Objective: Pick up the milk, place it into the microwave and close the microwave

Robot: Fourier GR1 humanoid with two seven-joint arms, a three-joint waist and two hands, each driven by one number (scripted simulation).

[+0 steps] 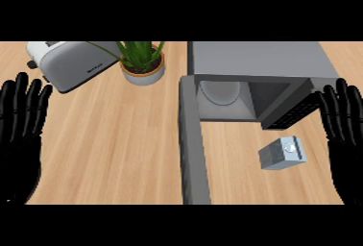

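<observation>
On the light wooden counter [113,144] we see the small grey milk carton with a round white cap [283,153]; it lies at about four o'clock from the middle of the view, free on the wood, and nothing is touching it. Just above it, toward one o'clock, stands the grey box-shaped microwave [259,60] with its dark cavity open to us, and inside the cavity a pale round glass plate [218,92] is visible. The long grey microwave door [193,144] is swung out and runs from the cavity's left corner down to six o'clock, like a wall between the left half of the counter and the carton. The carton is on the right side of this door, near the cavity opening but still outside it. Our black right hand [343,125] is at three o'clock, fingers straight and pointing up, holding nothing; it is just beside the microwave's right corner and a little apart from the carton. Our black left hand [22,115] rests at nine o'clock, also flat and empty. At eleven o'clock we see a silver rounded toaster [71,62], and at twelve o'clock a green leafy plant in a grey pot [143,65], both well apart from the carton.
</observation>
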